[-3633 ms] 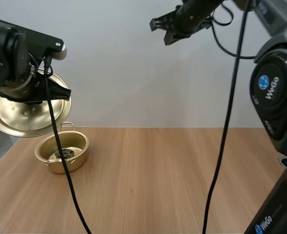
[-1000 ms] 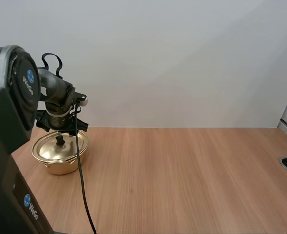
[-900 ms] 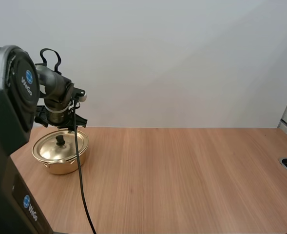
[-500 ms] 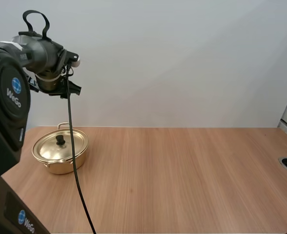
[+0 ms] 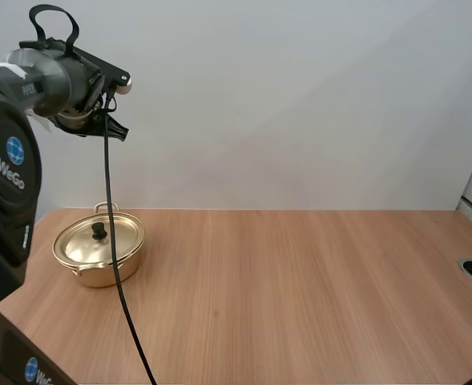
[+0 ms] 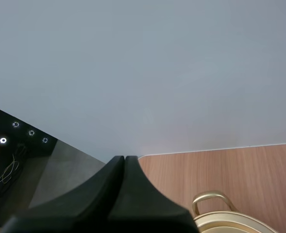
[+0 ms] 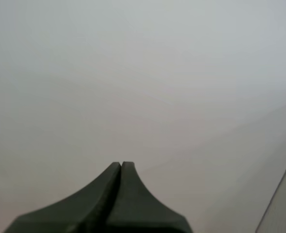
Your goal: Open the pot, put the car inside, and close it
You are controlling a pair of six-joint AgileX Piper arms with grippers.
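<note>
— Legible markings, high view?
— Entry 1: "WeGo" in white letters under a round blue emblem, printed on the large black housing of the left arm (image 5: 7, 172).
— Further instances?
— Entry 2: same blue emblem with white lettering on the black base casing (image 5: 29, 370) at the near edge of the worktop (image 5: 300, 289). Readable as "We", the rest cut off at the picture's border.
— Other print?
— Entry 3: short white lettering on the grey upper link (image 5: 34, 69) of the same arm. Readable as "PIPER".
— Wrist views?
— Nothing legible in either.
</note>
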